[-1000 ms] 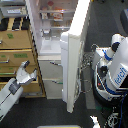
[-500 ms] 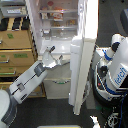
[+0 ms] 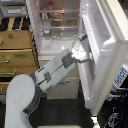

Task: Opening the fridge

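1. One fridge (image 3: 60,30) is seen with its upper door (image 3: 102,50) swung wide beside the cabinet (image 3: 17,52).
2. Gripper (image 3: 81,49) is pressed against the door's inner edge; its spread cannot be told.
3. A stiff, heavy, hinged door is judged; its edge is best held.

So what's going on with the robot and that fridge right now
A PR2 arm is working the fridge. Its upper door is swung wide open toward the exterior view's right, showing stocked shelves inside. The end effector is up against the door's inner face, but it is too blurred to tell whether it is gripping anything.
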You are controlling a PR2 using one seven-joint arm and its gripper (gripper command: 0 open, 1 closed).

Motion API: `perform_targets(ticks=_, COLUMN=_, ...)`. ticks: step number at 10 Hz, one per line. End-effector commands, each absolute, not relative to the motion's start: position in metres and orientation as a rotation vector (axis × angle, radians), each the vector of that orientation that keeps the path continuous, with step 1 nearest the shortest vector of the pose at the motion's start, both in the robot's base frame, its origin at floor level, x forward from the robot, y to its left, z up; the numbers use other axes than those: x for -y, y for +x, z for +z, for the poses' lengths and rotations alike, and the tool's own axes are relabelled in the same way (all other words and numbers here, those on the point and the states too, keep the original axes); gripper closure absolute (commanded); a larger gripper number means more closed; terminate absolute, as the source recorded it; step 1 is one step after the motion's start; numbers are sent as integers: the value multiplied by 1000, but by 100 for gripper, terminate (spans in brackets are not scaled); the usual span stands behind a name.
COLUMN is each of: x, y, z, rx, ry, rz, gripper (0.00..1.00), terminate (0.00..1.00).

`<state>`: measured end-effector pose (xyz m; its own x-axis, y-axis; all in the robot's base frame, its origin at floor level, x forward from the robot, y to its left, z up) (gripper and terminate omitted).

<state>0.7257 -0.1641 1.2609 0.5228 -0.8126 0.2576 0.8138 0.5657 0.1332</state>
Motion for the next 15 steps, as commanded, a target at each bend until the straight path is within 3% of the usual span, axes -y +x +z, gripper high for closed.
perform_targets(ticks=1, x=489, y=351, z=1458, rx=543, ry=-176, rz=-1589, gripper=0, terminate=0)
perform_targets(ticks=2, x=398, y=440, z=1397, rx=514, ry=-167, rz=-1478, gripper=0, terminate=0)
perform_targets(ticks=7, x=45, y=566, z=1190, rx=400, ry=-237, rz=-1127, gripper=0, terminate=0)
perform_targets(ticks=8, x=-99, y=575, z=1114, rx=401, ry=-256, rz=-939, gripper=0, terminate=0)
perform_targets(ticks=13, x=-287, y=545, z=1022, rx=441, ry=-282, rz=-595, gripper=0, terminate=0)
perform_targets(ticks=14, x=-340, y=542, z=998, rx=481, ry=-332, rz=-498, gripper=0, terminate=0)
perform_targets(ticks=15, x=-342, y=544, z=999, rx=495, ry=-349, rz=-521, gripper=0, terminate=0)
